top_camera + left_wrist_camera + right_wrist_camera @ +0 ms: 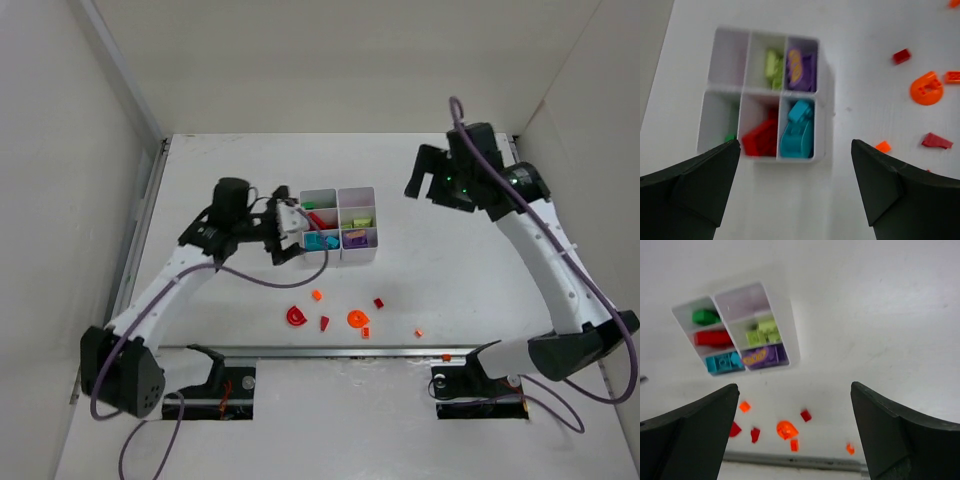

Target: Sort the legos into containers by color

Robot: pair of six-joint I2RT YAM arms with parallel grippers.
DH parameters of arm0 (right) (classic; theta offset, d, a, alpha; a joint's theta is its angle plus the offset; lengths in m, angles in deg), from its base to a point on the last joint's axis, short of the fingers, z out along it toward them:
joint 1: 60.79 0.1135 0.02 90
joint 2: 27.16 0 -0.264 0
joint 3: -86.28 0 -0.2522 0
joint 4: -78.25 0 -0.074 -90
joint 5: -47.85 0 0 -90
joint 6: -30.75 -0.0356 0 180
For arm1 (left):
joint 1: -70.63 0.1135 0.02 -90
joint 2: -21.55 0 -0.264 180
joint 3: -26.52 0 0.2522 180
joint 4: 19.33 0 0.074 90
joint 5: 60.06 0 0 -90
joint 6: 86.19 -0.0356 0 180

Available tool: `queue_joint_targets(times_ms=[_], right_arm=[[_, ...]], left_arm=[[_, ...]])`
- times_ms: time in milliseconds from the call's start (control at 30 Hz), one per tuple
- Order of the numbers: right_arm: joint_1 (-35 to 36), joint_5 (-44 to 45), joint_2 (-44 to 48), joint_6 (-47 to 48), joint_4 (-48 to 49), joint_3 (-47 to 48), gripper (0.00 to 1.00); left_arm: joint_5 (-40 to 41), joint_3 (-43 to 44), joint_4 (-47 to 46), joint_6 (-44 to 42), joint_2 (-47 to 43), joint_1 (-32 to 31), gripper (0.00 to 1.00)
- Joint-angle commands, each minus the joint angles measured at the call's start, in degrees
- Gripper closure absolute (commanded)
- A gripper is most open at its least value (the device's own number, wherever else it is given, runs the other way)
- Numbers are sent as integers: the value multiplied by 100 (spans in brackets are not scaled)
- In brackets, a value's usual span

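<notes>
The left end effector (288,236) is held beside the containers (357,194) and the right end effector (430,184) well apart, both wide open, empty.

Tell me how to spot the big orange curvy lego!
Find the white box with six compartments. Loose pieces lie on its near side, toward the robot. The orange curvy lego is the biggest orange one there, a fat half ring; the other orange bits are tiny, and its curvy neighbour is red.

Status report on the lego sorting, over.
Left end effector open, right end effector open, both empty. Organiser five compartments stocked. Red, orange legos loose on table. Nothing blocking.
</notes>
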Motion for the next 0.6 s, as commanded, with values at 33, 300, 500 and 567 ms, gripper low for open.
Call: queue_joint_targets(times_ms=[33,300,500,567], right_arm=[[-379,594,290,509,32,497,0],[-626,579,783,870,752,190,0],[-678,287,783,1221,937,49,0],[-731,165,783,1222,937,180,0]], left_arm=[[-673,1597,2478,-2123,1156,-1292,9],[-390,4311,5063,-5911,3994,-3692,18],[-402,5474,5296,-7748,5324,-4378,19],[-401,5912,5244,-7820,5624,-4511,19]])
